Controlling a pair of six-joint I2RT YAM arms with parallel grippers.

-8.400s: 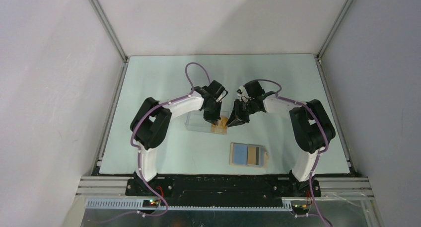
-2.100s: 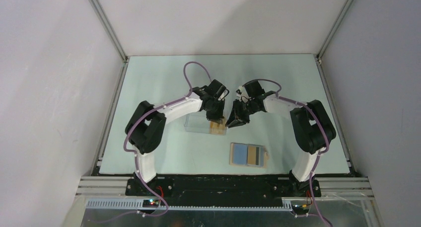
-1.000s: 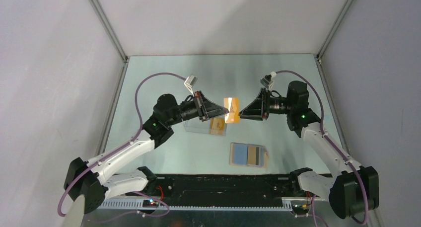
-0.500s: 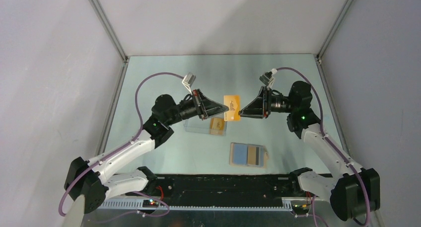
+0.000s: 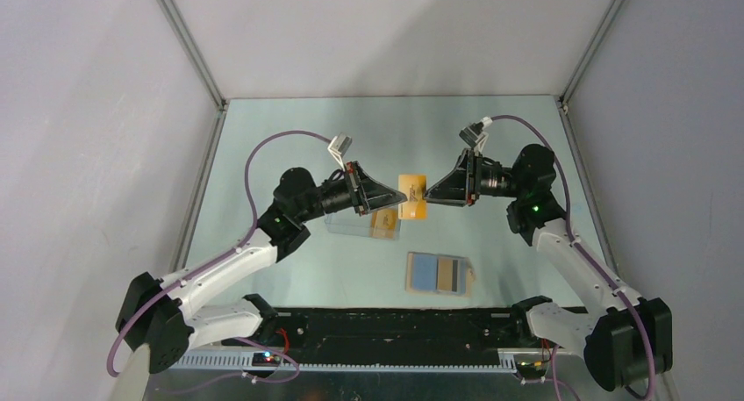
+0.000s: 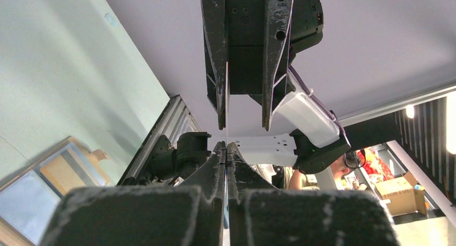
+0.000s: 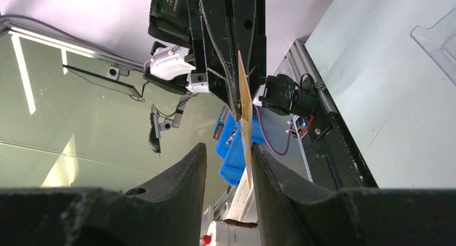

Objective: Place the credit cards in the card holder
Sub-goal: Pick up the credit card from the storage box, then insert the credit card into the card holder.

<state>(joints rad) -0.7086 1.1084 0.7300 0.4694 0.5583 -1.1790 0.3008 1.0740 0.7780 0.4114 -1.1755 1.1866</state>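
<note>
One orange credit card [image 5: 412, 197] hangs in the air above the table, and my left gripper [image 5: 400, 195] is shut on its left edge. In the left wrist view the card [image 6: 226, 109] shows edge-on, running up from the shut fingers [image 6: 215, 165]. My right gripper [image 5: 427, 191] faces it, open. The card's [image 7: 245, 106] free edge sits between the jaws, close against one finger [image 7: 279, 176], and a wide gap separates it from the other finger. A second orange card [image 5: 383, 223] lies in the clear box [image 5: 351, 218]. The tan card holder [image 5: 440, 274] lies open, blue lining up, near the front.
The clear plastic box sits on the table under my left gripper, and its corner [image 7: 438, 33] shows in the right wrist view. The wallet [image 6: 48, 176] lies below and to the right of my left gripper. Aluminium rails [image 5: 197, 199] border the table.
The right gripper's jaws have opened and are now closing around the card's free edge. The card and both grippers have risen a long way. The left grip on the card is unchanged.
</note>
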